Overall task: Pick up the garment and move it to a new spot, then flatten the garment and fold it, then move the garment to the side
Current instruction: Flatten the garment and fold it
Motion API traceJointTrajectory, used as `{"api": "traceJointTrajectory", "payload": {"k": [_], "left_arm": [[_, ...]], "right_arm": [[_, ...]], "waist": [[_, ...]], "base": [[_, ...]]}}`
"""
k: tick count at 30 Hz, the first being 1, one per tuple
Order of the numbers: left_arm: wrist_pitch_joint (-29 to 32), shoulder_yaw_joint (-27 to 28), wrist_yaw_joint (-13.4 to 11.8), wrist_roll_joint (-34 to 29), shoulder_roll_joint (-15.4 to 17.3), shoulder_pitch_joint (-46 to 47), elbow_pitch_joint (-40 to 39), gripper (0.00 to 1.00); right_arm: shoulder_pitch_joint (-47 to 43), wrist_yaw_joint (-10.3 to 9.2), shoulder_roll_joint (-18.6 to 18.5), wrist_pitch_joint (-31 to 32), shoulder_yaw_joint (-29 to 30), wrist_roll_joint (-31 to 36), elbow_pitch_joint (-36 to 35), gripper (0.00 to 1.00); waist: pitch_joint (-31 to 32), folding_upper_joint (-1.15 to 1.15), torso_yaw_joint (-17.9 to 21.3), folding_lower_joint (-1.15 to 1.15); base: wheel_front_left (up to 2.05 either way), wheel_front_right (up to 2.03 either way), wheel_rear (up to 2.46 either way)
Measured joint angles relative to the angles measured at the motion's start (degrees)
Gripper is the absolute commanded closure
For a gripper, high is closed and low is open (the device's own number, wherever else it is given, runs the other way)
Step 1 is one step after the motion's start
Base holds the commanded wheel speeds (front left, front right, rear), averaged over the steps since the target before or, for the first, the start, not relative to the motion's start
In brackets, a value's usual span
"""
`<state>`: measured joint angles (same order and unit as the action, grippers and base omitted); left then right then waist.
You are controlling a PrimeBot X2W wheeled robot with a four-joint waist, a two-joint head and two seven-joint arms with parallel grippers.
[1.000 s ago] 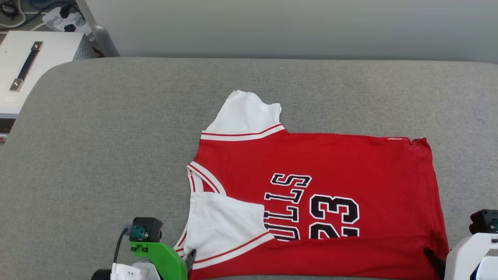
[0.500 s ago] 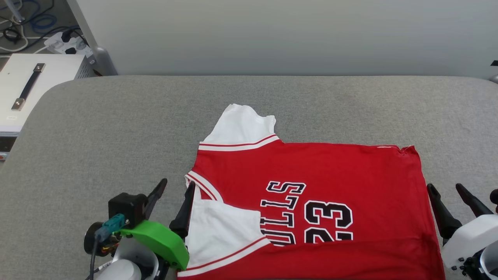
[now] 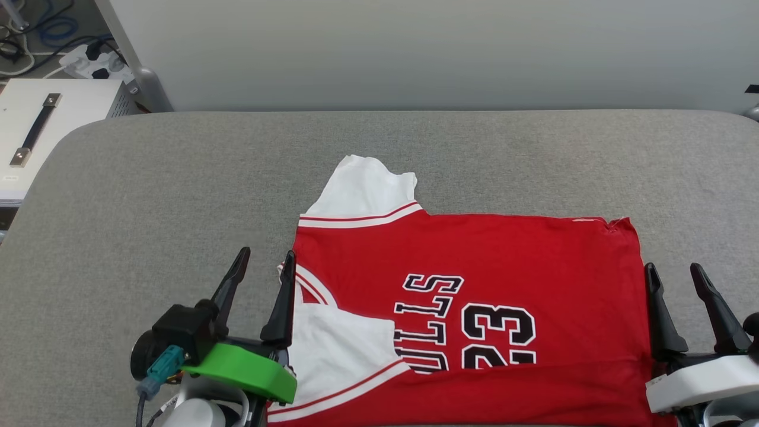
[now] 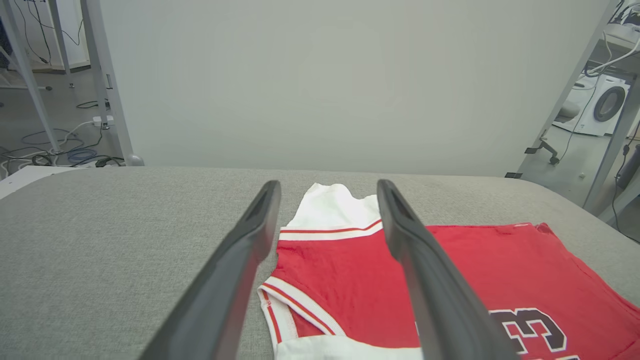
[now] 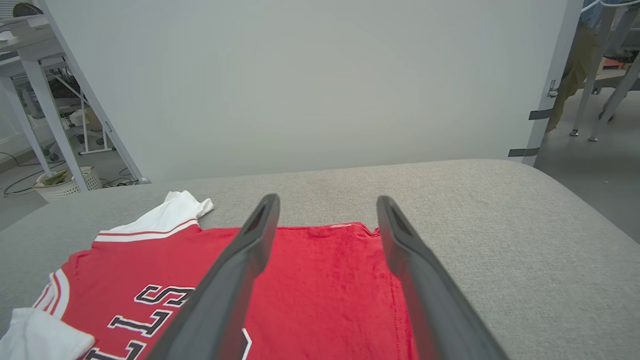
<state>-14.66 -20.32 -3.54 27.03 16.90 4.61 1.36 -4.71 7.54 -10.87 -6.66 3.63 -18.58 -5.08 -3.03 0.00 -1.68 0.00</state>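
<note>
You have the garment (image 3: 474,267) flat between them: left gripper (image 3: 266,255) spread wide at its collar, right gripper (image 3: 672,268) spread wide beside its hem.

Garment (image 3: 474,284) lies on table (image 3: 178,178), near front. Left gripper (image 3: 266,254) at its left edge, right gripper (image 3: 673,267) just beside its right edge.

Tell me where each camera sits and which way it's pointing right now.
Head view: on the head, looking forward and down at the garment on the grey surface; left gripper and right gripper show, both open.
Left wrist view: on the left wrist, looking along its fingers at the collar end.
Right wrist view: on the right wrist, along its fingers at the hem end.
Shared: both wrist views see the far white sleeve.
</note>
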Motion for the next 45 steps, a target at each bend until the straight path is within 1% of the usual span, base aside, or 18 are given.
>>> {"api": "traceJointTrajectory", "payload": {"k": [6, 10, 12, 16, 21, 24, 26, 29, 31, 33, 36, 38, 40, 45], "left_arm": [[-0.01, 6.12, 6.21, -4.99, -5.36, -2.62, 0.91, 0.0], [-0.01, 9.15, 8.51, -7.12, -8.23, -3.44, 2.1, 0.0], [-0.01, 9.96, 9.38, -8.04, -9.01, -3.47, 2.53, 0.0], [-0.01, 11.05, 10.27, -9.34, -10.21, -3.48, 3.25, 0.0], [-0.01, 11.47, 10.45, -10.17, -10.71, -3.35, 4.12, 0.0], [-0.01, 11.1, 10.61, -10.14, -10.37, -2.6, 5.71, 0.0], [-0.01, 9.15, 10.71, -9.94, -8.88, -0.53, 6.59, 0.0], [1.78, 5.52, 10.87, -9.27, -5.08, 4.44, 8.23, 0.0], [5.23, 4.39, 10.87, -7.51, -2.72, 8.52, 9.24, 0.0], [9.96, 2.76, 10.87, -5.97, 0.02, 13.78, 10.0, 0.0], [14.07, 0.36, 10.87, -3.11, 3.61, 22.44, 9.88, 0.0], [17.66, -1.78, 10.87, -2.01, 6.3, 28.49, 10.11, 0.0], [23.32, -3.82, 10.87, 1.19, 8.43, 34.22, 11.66, 0.0], [37.18, -8.92, 10.87, 7.28, 12.67, 44.4, 17.45, 0.0]], "right_arm": [[-0.06, 0.0, 1.16, -4.42, -0.69, 2.08, 1.75, 0.0], [-0.12, -0.01, 1.12, -5.73, -1.13, 2.31, 3.38, 0.0], [-0.12, -0.01, 1.11, -6.06, -1.52, 2.31, 3.77, 0.0], [-0.1, -0.01, 1.04, -6.54, -1.86, 2.31, 4.23, 0.0], [0.18, -0.01, 0.86, -6.7, -2.37, 2.3, 4.44, 0.0], [0.38, -0.01, 0.59, -6.64, -2.85, 2.3, 4.34, 0.0], [0.9, -0.01, 0.45, -6.2, -3.15, 2.3, 3.99, 0.0], [1.96, -0.01, 0.3, -5.55, -3.59, 2.3, 3.11, 0.0], [2.64, 0.0, 0.08, -5.14, -4.01, 2.31, 2.5, 0.0], [3.46, -0.01, 0.02, -4.79, -4.26, 2.31, 1.68, 0.0], [4.99, -0.01, 0.23, -4.61, -4.85, 2.32, 0.59, 0.0], [5.83, -0.01, 0.55, -4.61, -5.32, 2.33, 0.19, 0.0], [6.43, 0.0, 1.13, -4.64, -5.64, 2.34, 0.14, 0.0], [7.56, -0.01, 1.67, -5.03, -6.93, 2.36, 0.42, 0.0]], "waist": [[-0.08, 0.0, 0.11, 0.0], [-0.05, 0.0, 0.11, 0.0], [-0.06, 0.0, 0.21, 0.0], [-0.16, 0.0, 0.43, 0.0], [-0.82, 0.0, 0.8, 0.0], [-1.67, 0.0, 1.15, 0.0], [-2.48, 0.0, 1.5, 0.0], [-3.98, 0.0, 2.09, 0.0], [-5.11, 0.0, 2.55, 0.0], [-6.53, 0.0, 3.13, 0.0], [-8.76, 0.0, 4.12, 0.0], [-10.24, 0.0, 4.91, 0.0], [-11.76, 0.0, 5.98, 0.0], [-14.91, 0.0, 8.83, 0.0]], "base": [[0.0, 0.0, 0.0], [0.0, 0.0, 0.0], [0.0, 0.0, 0.0], [0.0, 0.0, 0.0], [0.0, 0.0, 0.0], [0.0, 0.0, 0.0], [0.0, 0.0, 0.0], [0.0, 0.0, 0.0], [0.0, 0.0, 0.0], [0.0, 0.0, 0.0], [0.0, 0.0, 0.0], [0.0, 0.0, 0.0], [0.0, 0.0, 0.0], [0.0, 0.0, 0.0]]}}
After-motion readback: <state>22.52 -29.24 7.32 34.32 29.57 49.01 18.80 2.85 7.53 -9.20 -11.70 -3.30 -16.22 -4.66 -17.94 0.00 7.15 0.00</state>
